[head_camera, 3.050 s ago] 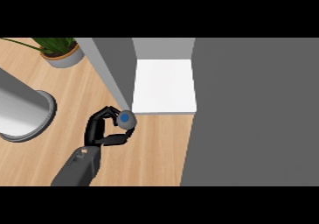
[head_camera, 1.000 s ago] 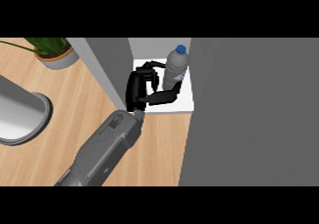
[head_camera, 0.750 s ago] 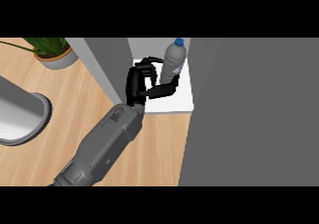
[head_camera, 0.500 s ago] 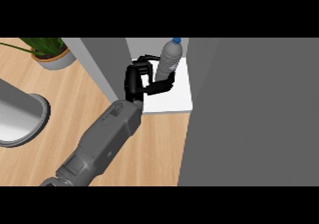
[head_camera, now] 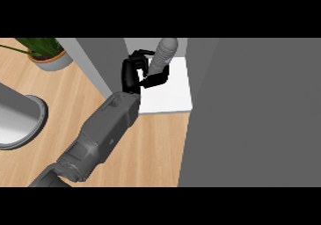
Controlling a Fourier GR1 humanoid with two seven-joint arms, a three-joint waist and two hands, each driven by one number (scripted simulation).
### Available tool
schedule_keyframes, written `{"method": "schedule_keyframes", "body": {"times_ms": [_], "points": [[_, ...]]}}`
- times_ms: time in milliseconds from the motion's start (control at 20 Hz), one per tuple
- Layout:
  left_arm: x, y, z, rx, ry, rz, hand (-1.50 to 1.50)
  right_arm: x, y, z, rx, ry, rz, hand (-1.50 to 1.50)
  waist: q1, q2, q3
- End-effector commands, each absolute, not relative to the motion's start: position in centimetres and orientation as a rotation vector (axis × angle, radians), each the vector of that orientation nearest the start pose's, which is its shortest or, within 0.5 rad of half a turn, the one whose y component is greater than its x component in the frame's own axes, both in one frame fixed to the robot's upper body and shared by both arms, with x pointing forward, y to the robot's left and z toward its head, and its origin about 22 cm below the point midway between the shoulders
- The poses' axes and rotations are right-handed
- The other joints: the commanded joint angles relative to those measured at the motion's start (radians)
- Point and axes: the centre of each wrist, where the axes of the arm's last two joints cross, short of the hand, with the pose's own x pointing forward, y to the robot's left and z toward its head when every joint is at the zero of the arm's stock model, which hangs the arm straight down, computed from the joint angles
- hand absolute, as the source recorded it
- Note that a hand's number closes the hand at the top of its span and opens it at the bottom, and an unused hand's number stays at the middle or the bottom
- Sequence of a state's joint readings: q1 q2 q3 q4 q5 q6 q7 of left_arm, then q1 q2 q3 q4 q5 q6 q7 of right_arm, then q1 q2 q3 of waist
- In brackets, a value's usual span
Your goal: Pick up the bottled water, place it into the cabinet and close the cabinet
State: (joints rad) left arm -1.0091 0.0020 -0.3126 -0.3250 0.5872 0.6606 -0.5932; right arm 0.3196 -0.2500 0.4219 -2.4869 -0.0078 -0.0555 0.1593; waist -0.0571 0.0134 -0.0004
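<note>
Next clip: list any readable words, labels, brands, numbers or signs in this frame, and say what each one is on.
There are none to read. The bottled water held in the hand shows no legible label. The cabinet, its white shelf, the plant pot and the wooden counter bear no print.

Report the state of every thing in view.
cabinet: open, white shelf showing.
bottled water: tilted, held above that shelf.
left hand: fingers curled round the bottled water.
potted plant: upright on the counter.
</note>
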Motion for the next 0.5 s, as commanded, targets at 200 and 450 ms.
{"method": "schedule_keyframes", "body": {"times_ms": [200, 450], "points": [[42.2, 9.5, 2.0, 0.438, -1.755, 0.006, -1.5, 10.1, -20.5, 16.3, 0.299, -1.967, 0.258, -1.5, -0.018, 0.008, 0.0], [42.4, 10.0, 2.2, 0.384, -1.776, 0.024, -1.5, 9.4, -19.6, 16.9, 0.311, -1.974, 0.252, -1.5, -0.014, 0.009, -0.002]]}}
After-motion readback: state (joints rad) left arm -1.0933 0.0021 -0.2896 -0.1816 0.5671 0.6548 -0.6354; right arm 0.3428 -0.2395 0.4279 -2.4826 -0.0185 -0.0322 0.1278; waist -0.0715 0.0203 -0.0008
